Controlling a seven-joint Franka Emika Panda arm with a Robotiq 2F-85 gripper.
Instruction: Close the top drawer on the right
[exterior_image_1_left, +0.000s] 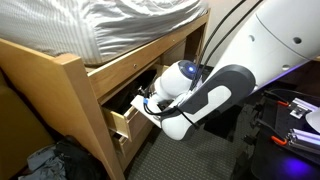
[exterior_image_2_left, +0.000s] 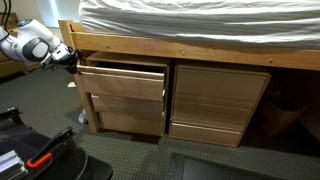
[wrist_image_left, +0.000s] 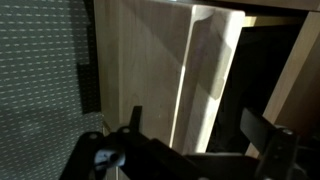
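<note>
Plainly, the top drawer (exterior_image_2_left: 125, 80) stands pulled out from the drawer unit under the bed, at centre left of an exterior view. Its flat, handle-less front of pale honey wood juts forward of the lower drawer (exterior_image_2_left: 125, 115) beneath it. To the right of that frame, the neighbouring drawer unit (exterior_image_2_left: 220, 98) has its fronts flush and shut. Above both runs the thick wooden bed rail (exterior_image_2_left: 200, 50), with the striped mattress (exterior_image_2_left: 200, 18) lying on it.

The gripper (exterior_image_2_left: 72, 57) hangs at the upper left of that view, just beside the drawer's outer top corner; whether it touches the wood cannot be told. In an exterior view from the side, the white arm (exterior_image_1_left: 265, 45) reaches in from the upper right and ends near the dark opening behind the drawer front, right of the square bed post (exterior_image_1_left: 75, 100).

In the wrist view the claw is spread wide, its dark fingers (wrist_image_left: 133, 122) rising from the bottom edge with nothing gripped. The drawer's pale panel fills the middle of that frame, with grey carpet (wrist_image_left: 40, 80) at the left.
</note>
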